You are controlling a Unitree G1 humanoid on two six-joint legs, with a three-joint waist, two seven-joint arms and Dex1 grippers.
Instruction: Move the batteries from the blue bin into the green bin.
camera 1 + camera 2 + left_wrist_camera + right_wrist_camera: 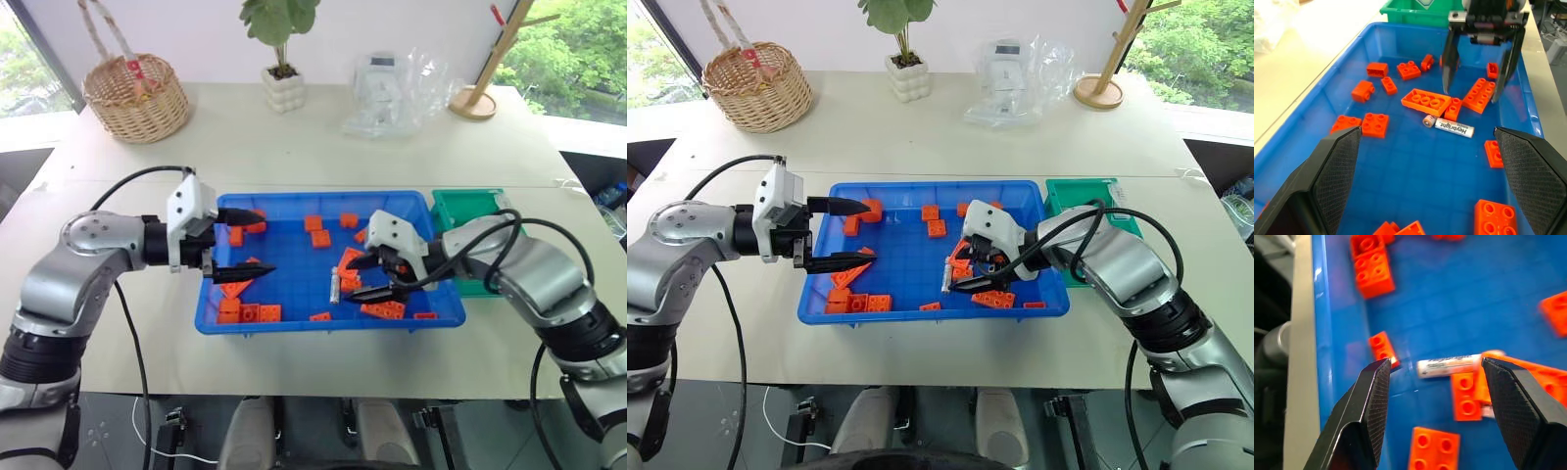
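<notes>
The blue bin (pixel 323 197) lies mid-table, strewn with orange bricks (pixel 249 312). One silver battery (pixel 334 287) lies on its floor among the bricks, also seen as the battery (pixel 1454 128) and the battery (pixel 1449 365). A small round end (pixel 1429 120) beside it may be a second battery. My right gripper (pixel 364 276) hovers open just above the battery, jaws on either side, holding nothing. My left gripper (pixel 242 244) stands open and empty over the bin's left part. The green bin (pixel 465 208) sits against the blue bin's right side, partly hidden by my right arm.
At the table's back stand a wicker basket (pixel 137 96), a potted plant (pixel 283 88), a clear plastic bag around a white item (pixel 397 88) and a wooden stand (pixel 480 98). A long orange brick (pixel 1426 101) lies right beside the battery.
</notes>
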